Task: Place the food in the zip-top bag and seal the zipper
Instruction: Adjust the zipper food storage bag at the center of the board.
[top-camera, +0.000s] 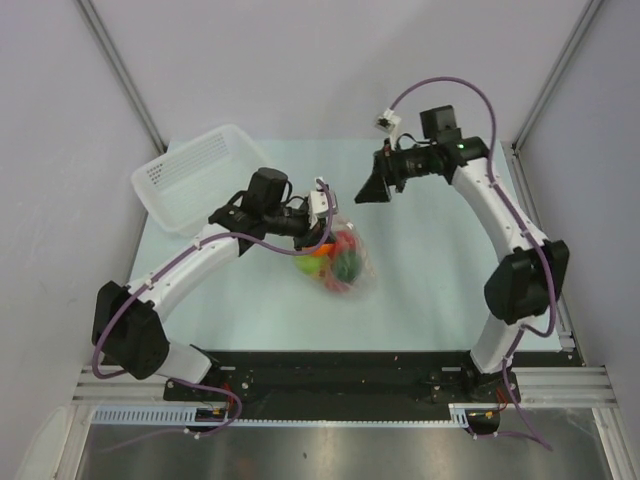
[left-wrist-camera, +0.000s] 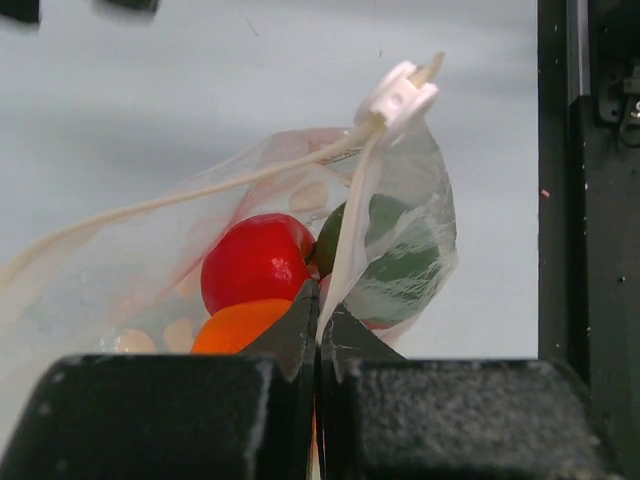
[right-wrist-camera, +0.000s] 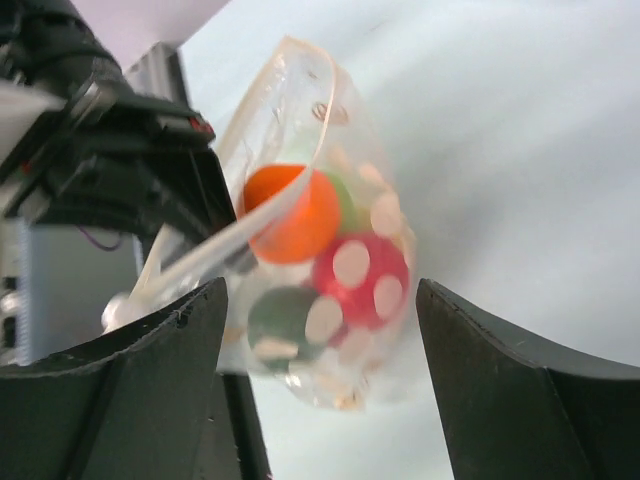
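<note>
left wrist view shows the left end effector (left-wrist-camera: 318, 325) clamped on the zip-top bag (left-wrist-camera: 415, 255) edge, just below the zipper (left-wrist-camera: 200, 197); the food (left-wrist-camera: 255, 262) sits inside, at mid-bench (top-camera: 430, 290). right end effector (top-camera: 375, 188) hangs with fingers apart, clear of the bag, wrist angled toward it. recommendation: hold the left clamp steady, bring the right onto the white slider (left-wrist-camera: 402, 95), draw it straight along the strip.

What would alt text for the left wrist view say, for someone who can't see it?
Close up, the left gripper is shut on the pale zipper of a clear dotted zip-top bag. Inside sit a red toy, an orange toy and a green toy; a white slider caps the bag's top corner.
</note>
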